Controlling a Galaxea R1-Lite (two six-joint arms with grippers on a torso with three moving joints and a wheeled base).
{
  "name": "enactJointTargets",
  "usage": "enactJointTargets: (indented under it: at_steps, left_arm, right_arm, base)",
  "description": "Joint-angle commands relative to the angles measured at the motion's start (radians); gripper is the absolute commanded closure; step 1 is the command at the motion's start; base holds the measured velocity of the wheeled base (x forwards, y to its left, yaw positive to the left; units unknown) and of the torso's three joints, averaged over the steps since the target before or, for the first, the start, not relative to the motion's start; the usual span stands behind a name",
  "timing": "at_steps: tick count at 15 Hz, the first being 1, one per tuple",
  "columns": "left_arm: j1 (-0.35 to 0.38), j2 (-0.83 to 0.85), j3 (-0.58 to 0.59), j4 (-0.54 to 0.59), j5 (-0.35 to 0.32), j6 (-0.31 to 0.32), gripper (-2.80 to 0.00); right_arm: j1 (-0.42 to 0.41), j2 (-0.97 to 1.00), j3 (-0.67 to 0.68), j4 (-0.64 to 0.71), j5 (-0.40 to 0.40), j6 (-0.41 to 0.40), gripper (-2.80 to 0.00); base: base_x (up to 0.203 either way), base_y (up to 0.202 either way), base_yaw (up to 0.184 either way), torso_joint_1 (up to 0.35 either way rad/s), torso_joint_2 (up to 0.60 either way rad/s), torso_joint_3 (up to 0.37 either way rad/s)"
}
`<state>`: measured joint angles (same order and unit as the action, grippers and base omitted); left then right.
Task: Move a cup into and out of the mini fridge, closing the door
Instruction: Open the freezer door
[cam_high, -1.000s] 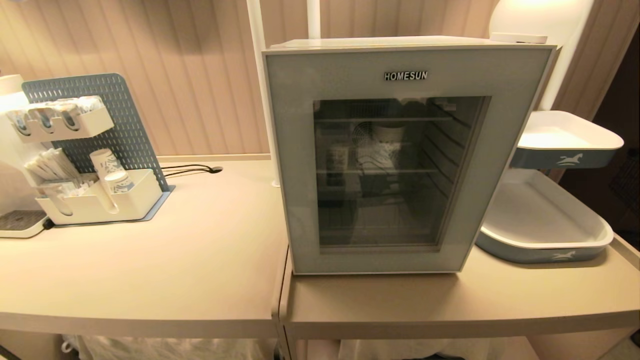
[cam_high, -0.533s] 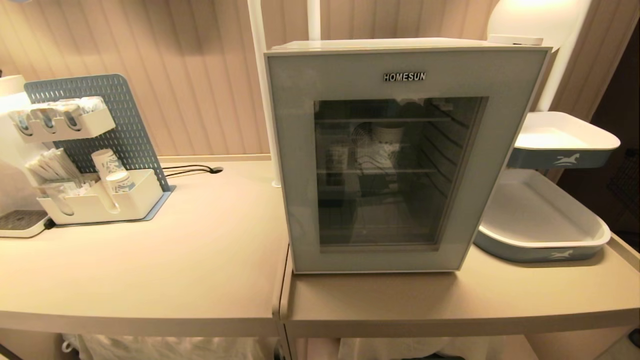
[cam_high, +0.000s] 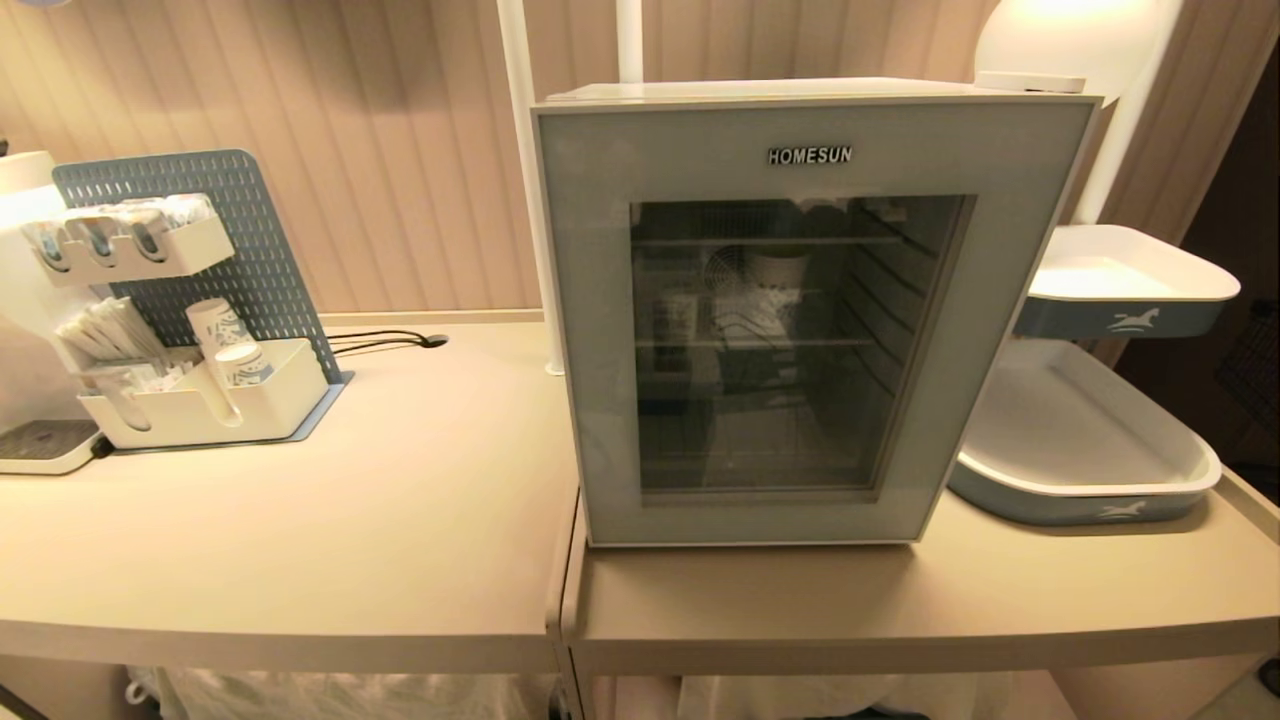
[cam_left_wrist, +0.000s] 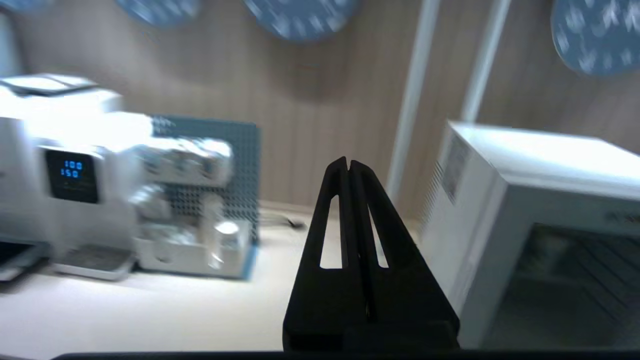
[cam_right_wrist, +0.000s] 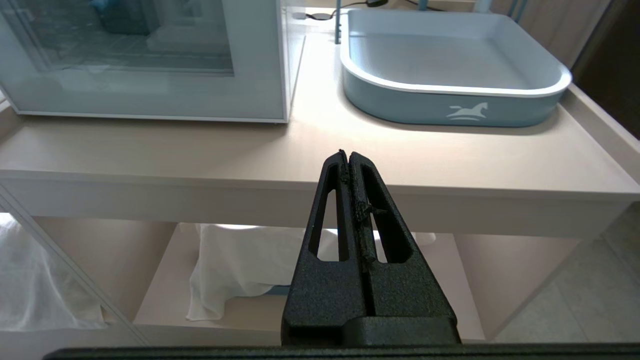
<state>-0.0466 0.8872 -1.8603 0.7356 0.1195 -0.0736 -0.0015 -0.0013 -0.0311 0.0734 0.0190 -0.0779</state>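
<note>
The mini fridge (cam_high: 800, 300) stands on the counter (cam_high: 300, 560) with its door (cam_high: 600, 300) closed. A pale cup (cam_high: 778, 268) shows dimly behind the glass on an upper shelf; whether it is the small cup, I cannot tell. The left gripper (cam_left_wrist: 348, 162), fingers pressed together and empty, is raised left of the fridge. The right gripper (cam_right_wrist: 348, 154), likewise closed and empty, hangs below the counter edge in front of the fridge. 2 trays (cam_high: 1090, 490) sit right of it.
</note>
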Motion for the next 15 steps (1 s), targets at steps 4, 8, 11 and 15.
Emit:
enactJointTargets:
  at_steps: [4,8,11,15]
  left_arm:
    - [0.121,0.601,0.036,0.045,-0.809,0.042,-2.8]
    - [0.26,0.747,0.339,-0.087,-1.597,0.369,-2.8]
    - [0.245,0.784,0.517,-0.267,-1.646,0.458,-2.8]
    - [0.078,0.843,0.616,-0.495,-1.624,0.456,-2.8]
  right_arm:
    - [0.0,0.001,0.0,0.002,0.001,0.001,0.0]
    - [0.0,0.001,0.0,0.002,-0.001,0.001,0.0]
    - [0.0,0.001,0.0,0.002,0.001,0.0,0.0]
    - [0.0,0.001,0.0,0.002,0.001,0.004,0.0]
  base:
    - [0.0,0.0,0.0,0.0,0.0,0.0]
    - [0.0,0.0,0.0,0.0,0.0,0.0]
    - [0.0,0.0,0.0,0.0,0.0,0.0]
    - [0.0,0.0,0.0,0.0,0.0,0.0]
